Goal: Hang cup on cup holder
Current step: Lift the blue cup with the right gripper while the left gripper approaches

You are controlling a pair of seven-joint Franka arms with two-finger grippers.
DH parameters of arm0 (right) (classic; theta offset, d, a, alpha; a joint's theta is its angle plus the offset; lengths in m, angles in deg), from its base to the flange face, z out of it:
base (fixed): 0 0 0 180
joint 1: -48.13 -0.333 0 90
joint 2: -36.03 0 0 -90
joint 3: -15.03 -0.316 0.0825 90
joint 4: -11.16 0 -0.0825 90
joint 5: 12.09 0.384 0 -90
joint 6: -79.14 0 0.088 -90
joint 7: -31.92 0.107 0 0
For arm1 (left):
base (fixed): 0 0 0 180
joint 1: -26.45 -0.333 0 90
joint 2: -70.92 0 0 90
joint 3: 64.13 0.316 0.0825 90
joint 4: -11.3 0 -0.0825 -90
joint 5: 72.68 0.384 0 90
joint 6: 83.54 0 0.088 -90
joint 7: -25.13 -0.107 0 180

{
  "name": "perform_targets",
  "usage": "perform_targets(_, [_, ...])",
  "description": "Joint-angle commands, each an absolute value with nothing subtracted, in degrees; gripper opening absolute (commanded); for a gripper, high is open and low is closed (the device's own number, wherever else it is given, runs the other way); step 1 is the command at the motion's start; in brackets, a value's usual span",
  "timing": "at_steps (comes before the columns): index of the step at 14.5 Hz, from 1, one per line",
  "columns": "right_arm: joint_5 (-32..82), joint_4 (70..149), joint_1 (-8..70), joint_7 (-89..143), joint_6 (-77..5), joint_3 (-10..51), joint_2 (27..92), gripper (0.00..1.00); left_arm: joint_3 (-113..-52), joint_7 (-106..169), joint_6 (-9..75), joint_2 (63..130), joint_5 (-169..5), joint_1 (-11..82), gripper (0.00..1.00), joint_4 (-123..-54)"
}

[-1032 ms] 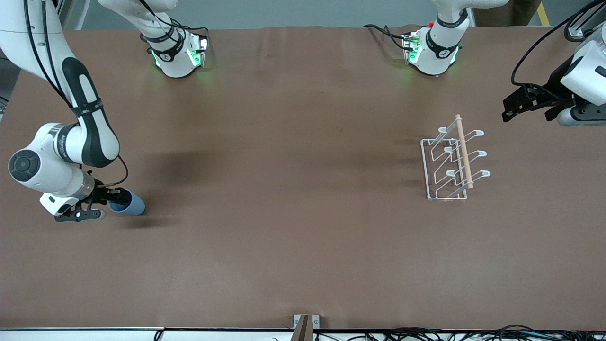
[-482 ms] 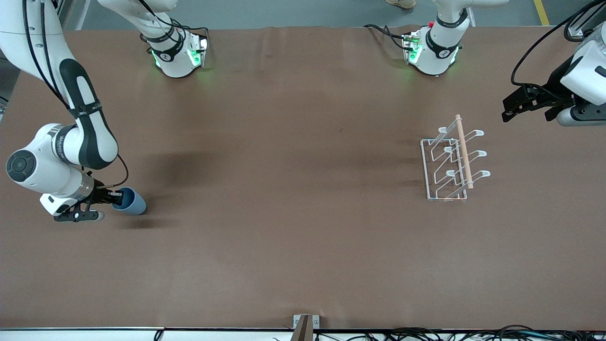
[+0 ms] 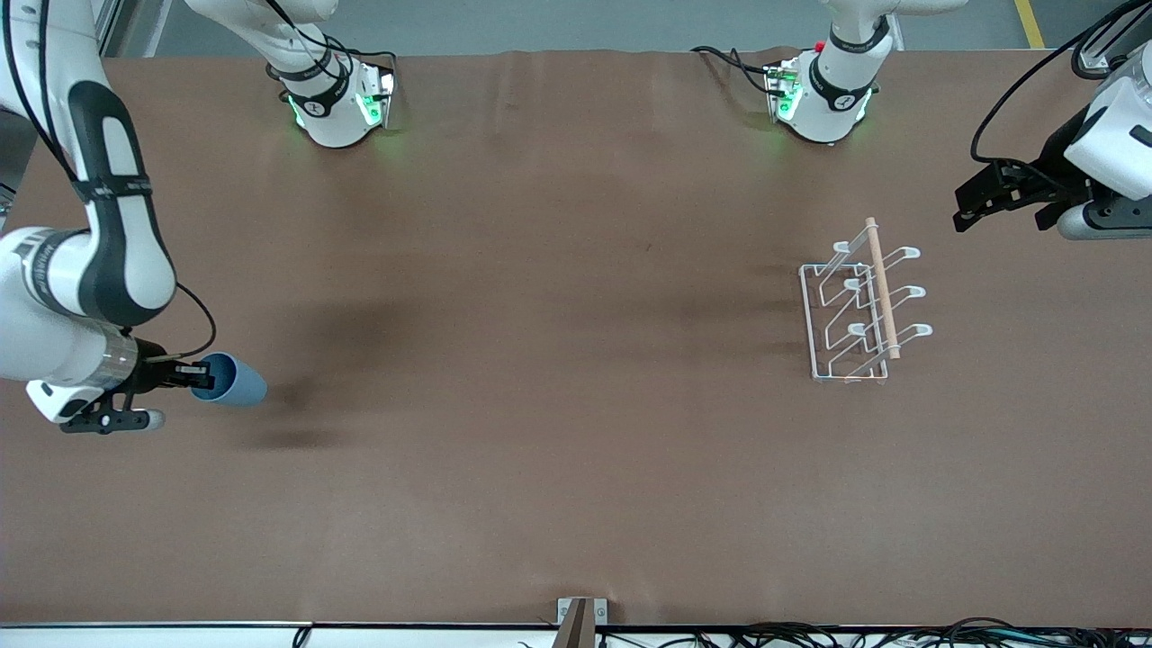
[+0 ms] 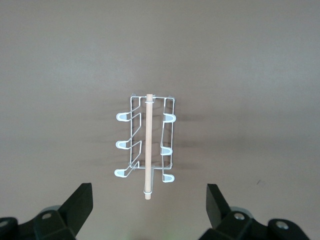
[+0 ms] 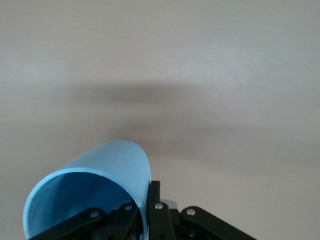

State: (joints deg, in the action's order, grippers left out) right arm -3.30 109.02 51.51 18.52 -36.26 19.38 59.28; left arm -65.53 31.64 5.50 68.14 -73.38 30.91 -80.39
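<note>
**A:** At the lower left of the front view, what is the right gripper [image 3: 184,375] doing?

**B:** It holds the cup [image 3: 230,381], a small light blue tumbler. The fingers are pinched on the cup's rim wall, one inside the mouth and one outside. The cup lies tipped on its side, mouth toward the gripper, and a shadow on the brown table [image 3: 540,450] below suggests it is lifted clear of the surface.

**A:** And the cup holder?

**B:** The cup holder [image 3: 859,310] stands at the middle right of the front view, well apart from the cup, toward the left arm's end of the table. It is a white wire rack with six round-tipped prongs and a wooden rod on top.

**A:** Where is the other arm?

**B:** The left gripper [image 4: 149,202] waits in the upper right of the front view, above the table near the rack. Its fingers are spread wide apart, holding nothing.

**A:** How should the carry go?

**B:** I judge the rim pinch is a thin hold, so a smooth, unhurried move across the table would suit. The cup's mouth should end up facing an empty prong, lined up with its slant, before sliding on. Release only once the prong takes the weight.
</note>
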Motion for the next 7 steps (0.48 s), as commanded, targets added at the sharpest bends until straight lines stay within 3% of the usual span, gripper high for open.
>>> perform_targets(1, [2.21,110.56,47.97,18.74,-30.30,19.08,53.54,0.01,-65.71,31.80,5.05,68.02,-72.42,31.02,1.00,-80.02])
perform_targets(7, [23.56,111.00,45.86,19.09,-19.30,14.69,50.71,0.01,-65.63,31.54,5.05,68.28,-72.51,31.02,1.00,-79.84])
